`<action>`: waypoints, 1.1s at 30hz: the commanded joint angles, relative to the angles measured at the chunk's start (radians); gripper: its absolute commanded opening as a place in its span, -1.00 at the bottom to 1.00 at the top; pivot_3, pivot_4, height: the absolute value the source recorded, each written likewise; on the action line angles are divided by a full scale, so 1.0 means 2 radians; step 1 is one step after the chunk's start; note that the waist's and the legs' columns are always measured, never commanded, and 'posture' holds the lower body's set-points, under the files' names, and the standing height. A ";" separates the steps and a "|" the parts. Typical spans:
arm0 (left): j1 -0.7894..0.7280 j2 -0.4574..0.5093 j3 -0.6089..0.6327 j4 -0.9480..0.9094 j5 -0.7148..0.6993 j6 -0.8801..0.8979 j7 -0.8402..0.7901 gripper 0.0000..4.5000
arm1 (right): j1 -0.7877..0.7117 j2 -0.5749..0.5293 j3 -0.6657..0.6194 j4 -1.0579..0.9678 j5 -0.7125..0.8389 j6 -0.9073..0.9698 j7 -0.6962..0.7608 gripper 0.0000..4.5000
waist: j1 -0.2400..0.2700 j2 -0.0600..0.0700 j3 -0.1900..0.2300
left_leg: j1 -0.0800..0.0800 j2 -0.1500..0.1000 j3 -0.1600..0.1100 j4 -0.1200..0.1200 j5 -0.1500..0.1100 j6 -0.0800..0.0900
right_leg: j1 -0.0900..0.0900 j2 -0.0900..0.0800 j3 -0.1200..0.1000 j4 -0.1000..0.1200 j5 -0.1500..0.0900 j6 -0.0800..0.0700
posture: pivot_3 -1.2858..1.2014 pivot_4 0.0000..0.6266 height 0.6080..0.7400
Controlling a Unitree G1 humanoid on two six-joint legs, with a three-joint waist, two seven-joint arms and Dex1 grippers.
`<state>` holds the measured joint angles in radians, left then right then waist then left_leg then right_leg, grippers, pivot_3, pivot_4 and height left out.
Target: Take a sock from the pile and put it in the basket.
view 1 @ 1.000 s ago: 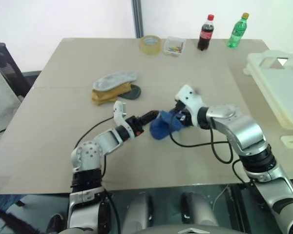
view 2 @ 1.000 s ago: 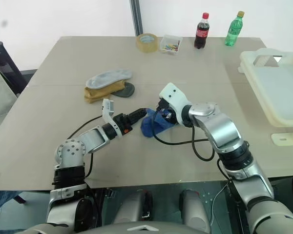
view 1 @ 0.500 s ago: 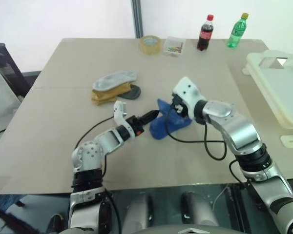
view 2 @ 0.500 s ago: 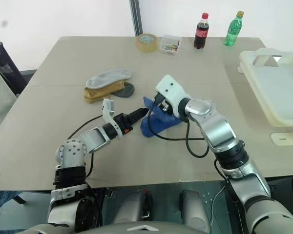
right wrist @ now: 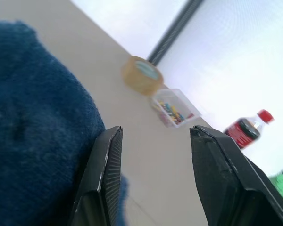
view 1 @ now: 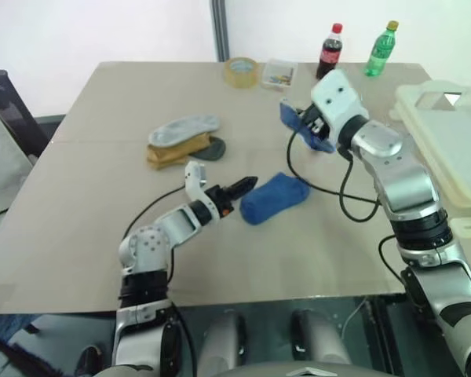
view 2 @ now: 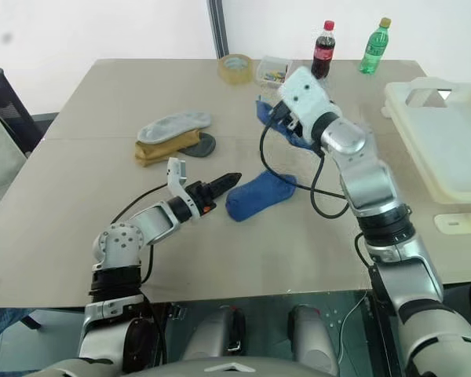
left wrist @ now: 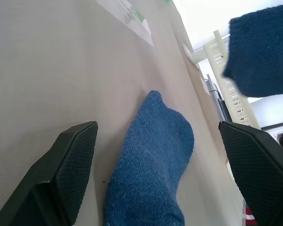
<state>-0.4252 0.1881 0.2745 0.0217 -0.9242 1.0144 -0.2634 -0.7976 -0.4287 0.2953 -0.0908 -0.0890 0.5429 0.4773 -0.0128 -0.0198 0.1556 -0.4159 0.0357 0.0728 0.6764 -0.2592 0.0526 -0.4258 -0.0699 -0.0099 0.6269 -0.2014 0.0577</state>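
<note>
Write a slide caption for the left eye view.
Right gripper lifts one blue sock above the table; a second blue sock lies before the open left gripper.

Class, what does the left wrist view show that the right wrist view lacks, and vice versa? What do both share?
Left wrist view: a royal-blue fabric sock lying flat before the open left hand, plus the cream-white slatted plastic basket. Right wrist view: a tan tape roll, a clear box of coloured bits, a red-capped cola bottle. Shared: the beige table and the lifted royal-blue fabric sock carried by the right hand.
</note>
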 commanded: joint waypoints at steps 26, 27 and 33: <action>0.015 0.004 -0.019 0.002 0.028 0.004 0.003 0.96 | 0.075 0.020 -0.068 0.020 0.111 0.129 0.091 0.03 | 0.000 0.000 0.000 | 0.001 0.000 0.000 0.000 0.000 0.000 | 0.001 0.000 0.000 0.000 -0.001 -0.001 | 0.03 -0.52 1.00; 0.014 0.004 -0.019 0.001 0.028 0.004 0.002 0.96 | 0.075 0.015 -0.064 0.022 0.111 0.126 0.095 0.03 | 0.000 0.000 0.000 | 0.001 0.000 0.000 0.000 0.000 0.000 | 0.001 0.000 0.000 0.000 -0.001 -0.001 | 0.03 -0.52 1.00; 0.031 0.015 -0.033 -0.030 0.030 0.010 -0.011 0.96 | 0.069 0.008 -0.050 0.053 0.115 0.116 0.119 0.03 | 0.000 0.000 0.000 | 0.001 0.000 0.000 0.000 0.000 0.000 | 0.001 0.000 0.000 0.000 -0.001 -0.001 | 0.03 -0.52 1.00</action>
<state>-0.3987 0.2089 0.2362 -0.0263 -0.8848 1.0114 -0.2830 -0.6407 -0.4061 0.1924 0.0121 0.1340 0.7976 0.6998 -0.0136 -0.0194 0.1554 -0.4146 0.0362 0.0726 0.6768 -0.2594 0.0531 -0.4242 -0.0701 -0.0098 0.6265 -0.2028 0.0548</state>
